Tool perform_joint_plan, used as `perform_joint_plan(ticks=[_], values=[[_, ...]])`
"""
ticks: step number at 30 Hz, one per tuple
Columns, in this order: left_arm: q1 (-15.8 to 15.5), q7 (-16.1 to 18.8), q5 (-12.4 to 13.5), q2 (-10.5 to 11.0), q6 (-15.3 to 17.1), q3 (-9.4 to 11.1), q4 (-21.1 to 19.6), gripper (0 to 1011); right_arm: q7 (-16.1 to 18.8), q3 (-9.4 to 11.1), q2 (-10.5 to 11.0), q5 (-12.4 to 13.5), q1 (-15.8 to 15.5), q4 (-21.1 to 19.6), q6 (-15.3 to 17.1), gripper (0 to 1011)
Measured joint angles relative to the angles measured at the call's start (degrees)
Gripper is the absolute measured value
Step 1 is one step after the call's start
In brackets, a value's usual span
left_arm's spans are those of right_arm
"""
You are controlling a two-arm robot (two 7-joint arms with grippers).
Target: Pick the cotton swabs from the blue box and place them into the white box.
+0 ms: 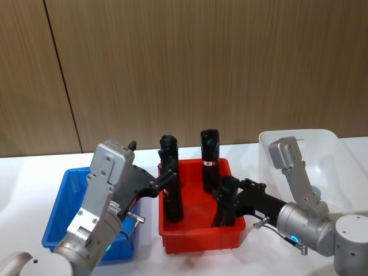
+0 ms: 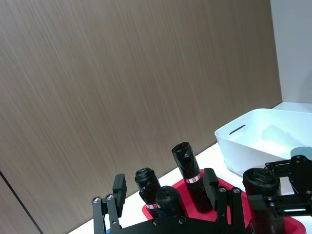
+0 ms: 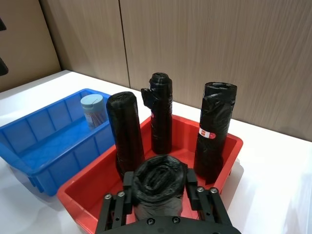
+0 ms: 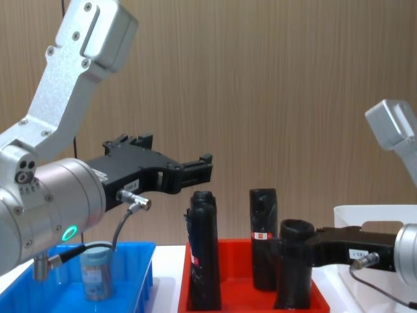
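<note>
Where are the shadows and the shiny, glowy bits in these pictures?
Head view: the red tray throws a soft shadow on the white table, and the white box looks brightest. Right wrist view: the black roll in the right gripper has a dull sheen. Chest view: a green light glows on the left arm.

Four black rolls [image 3: 161,113], perhaps two swab jars [image 3: 92,110].

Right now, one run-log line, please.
left tool: open, over red tray | right tool: closing on black roll | cotton swabs: one in blue box
</note>
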Motion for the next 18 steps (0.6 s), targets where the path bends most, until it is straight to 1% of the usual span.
perform_joint_plan(ticks=[1, 2, 3, 5, 11, 18], values=[[0.0, 0.0, 0.0, 0.0, 0.0, 0.0, 0.0, 1004, 0.0, 0.0, 0.0, 0.1, 0.0, 0.0, -0.1, 665], [0.0, 0.0, 0.0, 0.0, 0.0, 0.0, 0.0, 1004, 0.1, 0.0, 0.0, 0.2, 0.1, 0.1, -0.1, 606], [0.0, 0.0, 0.0, 0.0, 0.0, 0.0, 0.0, 1004, 0.1, 0.0, 0.0, 0.3, 0.1, 0.1, -0.2, 589], [0.0, 0.0, 0.0, 0.0, 0.0, 0.0, 0.0, 1004, 0.3, 0.0, 0.0, 0.4, 0.1, 0.1, -0.3, 516], [0.0, 0.0, 0.0, 0.0, 0.0, 0.0, 0.0, 1004, 0.5, 0.1, 0.2, 1.2, 0.0, -0.6, -0.5, 466], [0.0, 0.0, 0.0, 0.0, 0.0, 0.0, 0.0, 1004, 0.6, 0.4, 0.6, 2.8, -0.5, -2.9, -0.6, 430]])
